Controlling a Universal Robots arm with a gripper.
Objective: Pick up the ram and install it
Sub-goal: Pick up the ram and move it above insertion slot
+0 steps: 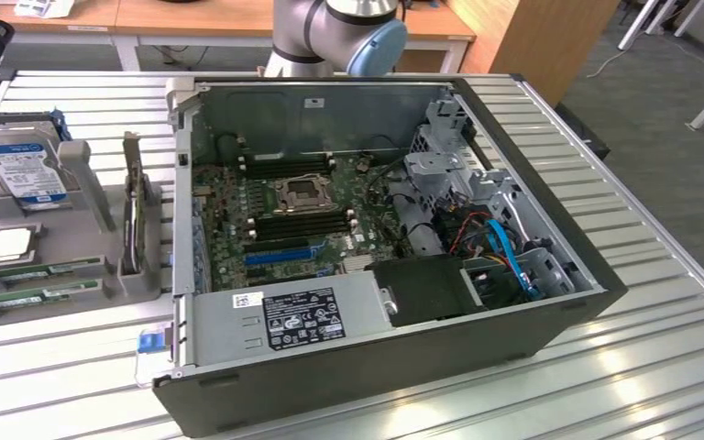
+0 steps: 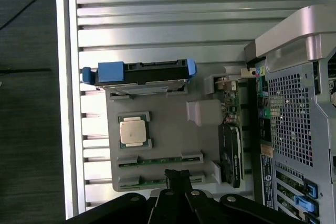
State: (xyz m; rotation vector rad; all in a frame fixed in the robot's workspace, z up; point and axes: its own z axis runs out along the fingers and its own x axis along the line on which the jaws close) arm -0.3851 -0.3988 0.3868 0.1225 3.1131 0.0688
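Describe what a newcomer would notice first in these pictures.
The open computer case, motherboard exposed, dominates the middle of the table. At the exterior view's left a gray tray carries a hard drive, a processor and two green ram sticks; the shut end effector sits nearest those sticks.

Arm [image 1: 334, 32] upright, claw [image 2: 178, 174] closed, pointing down

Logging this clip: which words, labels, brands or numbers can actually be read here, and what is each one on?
No text here can be read as words.
Hard drive label, blue and white: print too small to read.
Black label on the power supply: white print, illegible.
White sticker beside it: barcode-like marks, illegible.
Rear label on the computer case, wrist view: too small to read.
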